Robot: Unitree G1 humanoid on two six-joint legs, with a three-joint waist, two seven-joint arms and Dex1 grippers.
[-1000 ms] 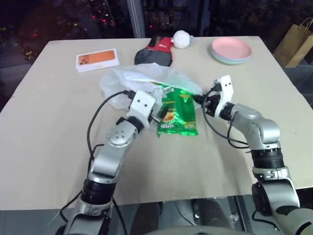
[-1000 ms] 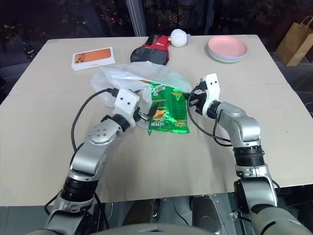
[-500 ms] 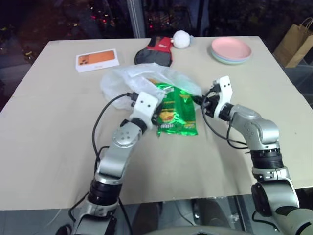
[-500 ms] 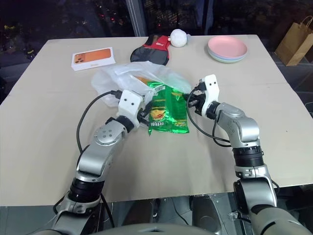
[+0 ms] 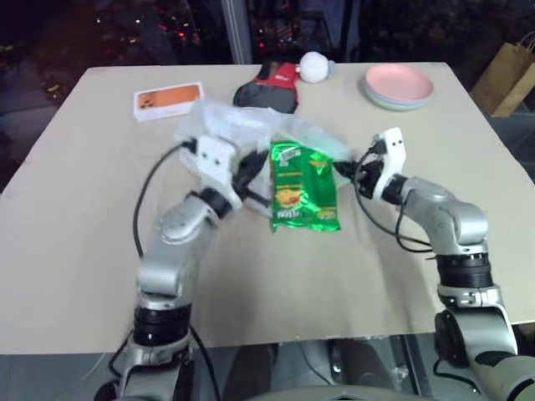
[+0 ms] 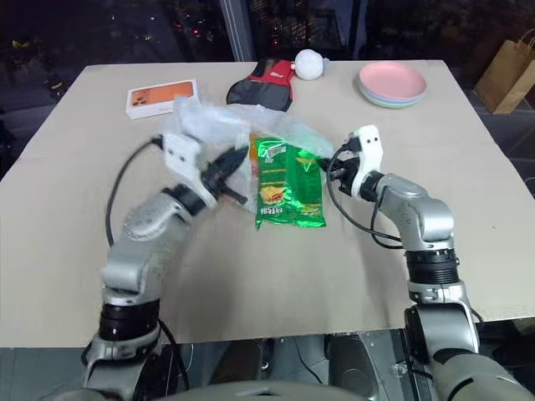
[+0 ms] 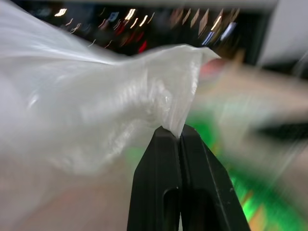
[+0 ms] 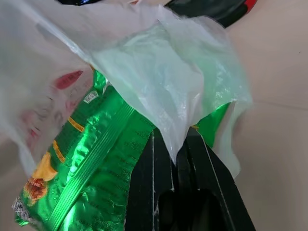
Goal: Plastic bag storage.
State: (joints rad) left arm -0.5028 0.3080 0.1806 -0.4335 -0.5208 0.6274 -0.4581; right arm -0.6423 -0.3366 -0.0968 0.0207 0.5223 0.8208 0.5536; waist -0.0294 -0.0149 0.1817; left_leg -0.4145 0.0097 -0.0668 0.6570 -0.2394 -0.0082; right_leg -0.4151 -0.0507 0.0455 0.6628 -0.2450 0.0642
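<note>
The plastic bag [image 5: 242, 128], thin, translucent white and crinkled, lies at the table's middle with its mouth toward me. A green snack packet [image 5: 303, 185] lies half inside that mouth. My left gripper [image 5: 248, 170] is raised off the table at the bag's left side and is shut on the bag's edge. The left wrist view shows the film [image 7: 96, 106] pinched between the closed black fingers [image 7: 159, 183]. My right gripper [image 5: 346, 170] is shut on the bag's right edge, and the right wrist view shows the bag [image 8: 163, 77] draped over the packet [image 8: 91, 159].
Along the back of the tan table [image 5: 75, 251] are an orange phone box [image 5: 168, 100], a black and red mitt [image 5: 272, 86], a white ball [image 5: 314, 67] and stacked pink plates [image 5: 398, 84]. A brown paper bag [image 5: 510, 71] stands beyond the right edge.
My left gripper has shut on the bag's left edge and risen, lifting that side of the bag. The right gripper keeps its hold and has hardly moved.
</note>
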